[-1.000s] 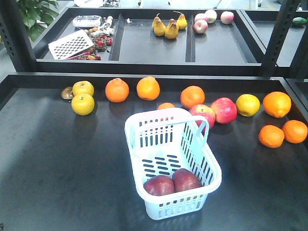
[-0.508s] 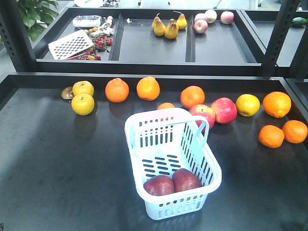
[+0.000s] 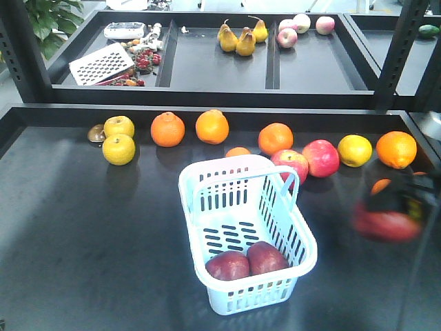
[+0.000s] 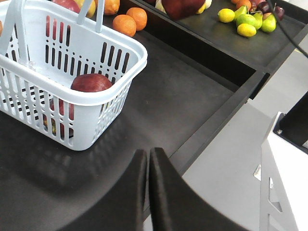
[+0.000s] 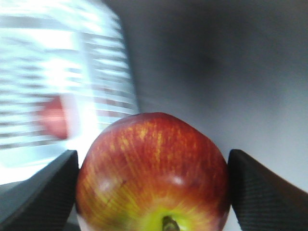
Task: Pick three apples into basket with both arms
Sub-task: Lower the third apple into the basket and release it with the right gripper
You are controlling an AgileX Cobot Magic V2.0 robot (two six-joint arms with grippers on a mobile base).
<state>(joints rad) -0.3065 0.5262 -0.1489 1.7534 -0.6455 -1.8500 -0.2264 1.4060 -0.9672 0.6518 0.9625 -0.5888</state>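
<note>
The basket (image 3: 247, 234) stands on the bench (image 3: 89, 234), its open top facing up to receive fruit. Two apples (image 3: 246, 262) already lie side by side at its near end. The right hand (image 5: 153, 192) is clamped on the third apple (image 5: 153, 175), one finger on each flank and the stem toward the camera. In the front view this apple (image 3: 386, 224) appears blurred, right of the basket and above the bench, judged in transit for release over the basket. The left hand (image 4: 147, 161), fingers together and empty, sits near the basket's corner, clear of the approach path.
</note>
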